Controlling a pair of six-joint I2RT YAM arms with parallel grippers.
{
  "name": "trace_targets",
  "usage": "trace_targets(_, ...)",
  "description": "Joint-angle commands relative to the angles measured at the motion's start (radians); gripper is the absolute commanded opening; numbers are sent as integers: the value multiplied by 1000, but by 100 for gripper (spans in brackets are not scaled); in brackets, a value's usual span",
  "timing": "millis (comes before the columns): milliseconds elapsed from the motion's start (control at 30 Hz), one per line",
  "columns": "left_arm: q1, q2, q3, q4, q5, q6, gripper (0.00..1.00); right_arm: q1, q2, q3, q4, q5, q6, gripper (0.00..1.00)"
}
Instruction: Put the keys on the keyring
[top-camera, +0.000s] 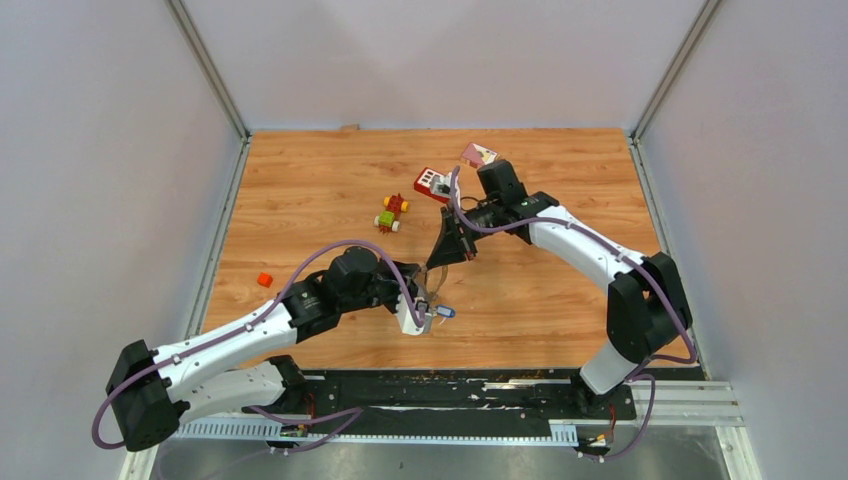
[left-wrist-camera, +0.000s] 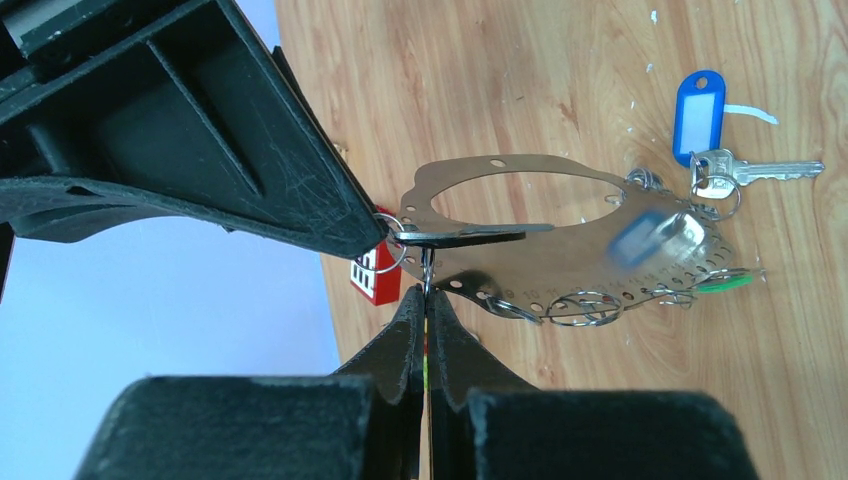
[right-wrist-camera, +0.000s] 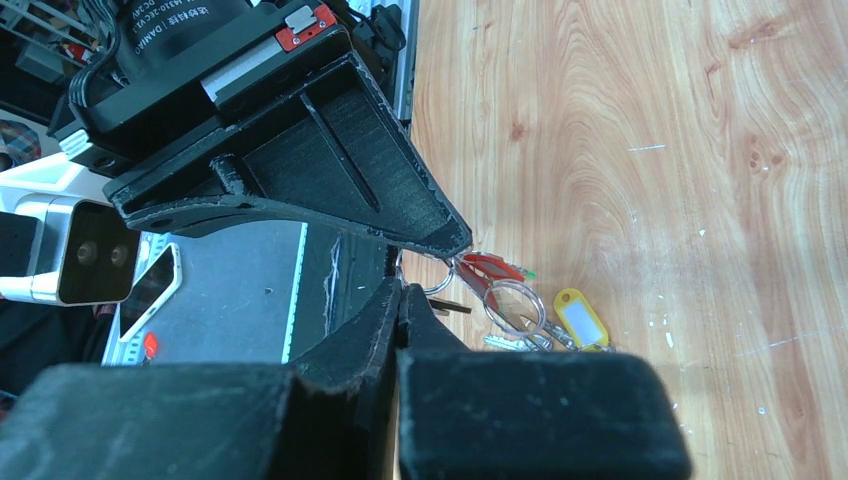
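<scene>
The keyring (left-wrist-camera: 560, 265) is a flat grey metal hoop with small holes, held above the wood between both grippers. Several small split rings hang on it, with a blurred blue tag (left-wrist-camera: 640, 235) and a green tag (left-wrist-camera: 725, 283). My left gripper (left-wrist-camera: 427, 292) (top-camera: 425, 300) is shut on the hoop's near edge. My right gripper (right-wrist-camera: 402, 288) (top-camera: 447, 258) is shut on the small split ring (right-wrist-camera: 440, 283) of a key (left-wrist-camera: 470, 235), right at the hoop's edge. A red tag (right-wrist-camera: 490, 268) and a yellow tag (right-wrist-camera: 580, 320) show beyond. A blue-tagged key (left-wrist-camera: 697, 110) is linked to the hoop.
The red-yellow-green block toy (top-camera: 392, 213) and the red brick with white squares (top-camera: 432, 182) lie behind the grippers. A pink card (top-camera: 478, 154) lies further back. A small red cube (top-camera: 264, 279) sits at the left. Grey walls enclose the wooden table (top-camera: 560, 300).
</scene>
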Motion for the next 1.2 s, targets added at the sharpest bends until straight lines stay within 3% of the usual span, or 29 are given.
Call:
trace_targets(0, -5, -23, -5, 39, 4, 13, 0, -12, -49, 37, -17, -42, -18, 0)
trace_targets(1167, -5, 2, 31, 37, 18, -35, 0, 23, 22, 26, -12, -11, 9, 0)
